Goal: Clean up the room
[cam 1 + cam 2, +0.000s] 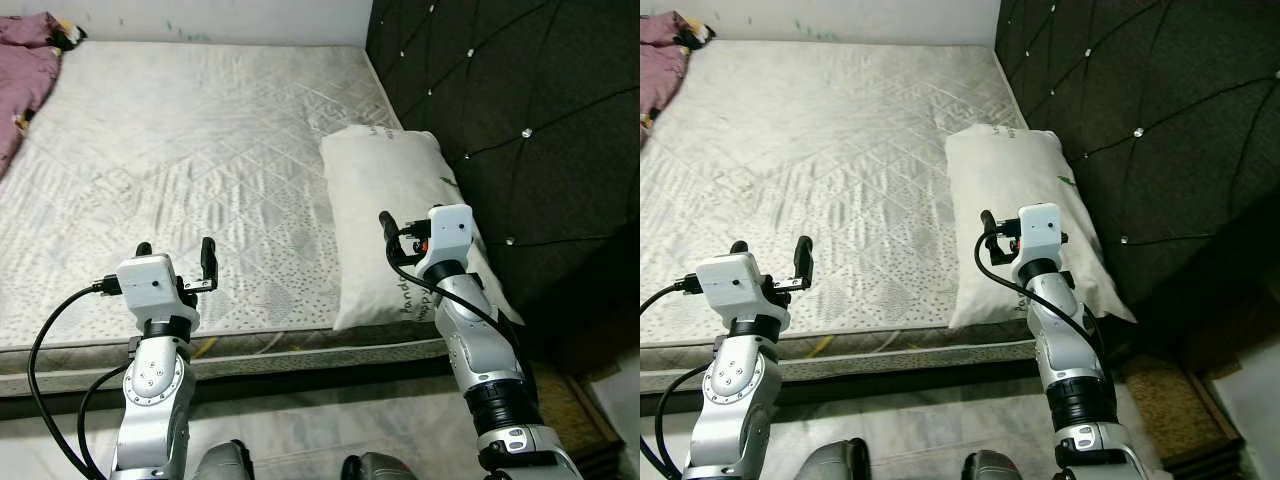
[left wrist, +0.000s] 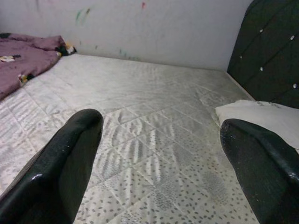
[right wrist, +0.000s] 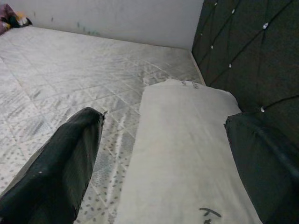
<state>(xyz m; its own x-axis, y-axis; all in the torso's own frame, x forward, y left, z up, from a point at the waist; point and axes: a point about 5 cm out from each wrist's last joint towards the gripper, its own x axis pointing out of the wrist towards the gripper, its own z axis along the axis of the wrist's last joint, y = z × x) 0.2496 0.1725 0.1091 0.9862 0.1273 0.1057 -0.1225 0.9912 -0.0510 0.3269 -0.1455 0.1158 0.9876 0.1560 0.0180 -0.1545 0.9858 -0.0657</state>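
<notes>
A white rectangular fabric pillow (image 1: 390,215) lies right of centre on the grey quilted mattress (image 1: 190,160), beside the black tufted headboard (image 1: 520,120). The left tool (image 1: 176,257), lower left, and right tool (image 3: 163,158), over the pillow, both stand spread and empty. A crumpled purple blanket (image 1: 25,70) sits upper left.

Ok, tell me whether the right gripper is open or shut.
Open: the right gripper has its black fingers spread wide over the white pillow.

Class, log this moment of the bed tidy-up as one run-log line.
left hand: open, above mattress | right hand: open, over pillow | pillow: beside headboard | blanket: far corner
</notes>
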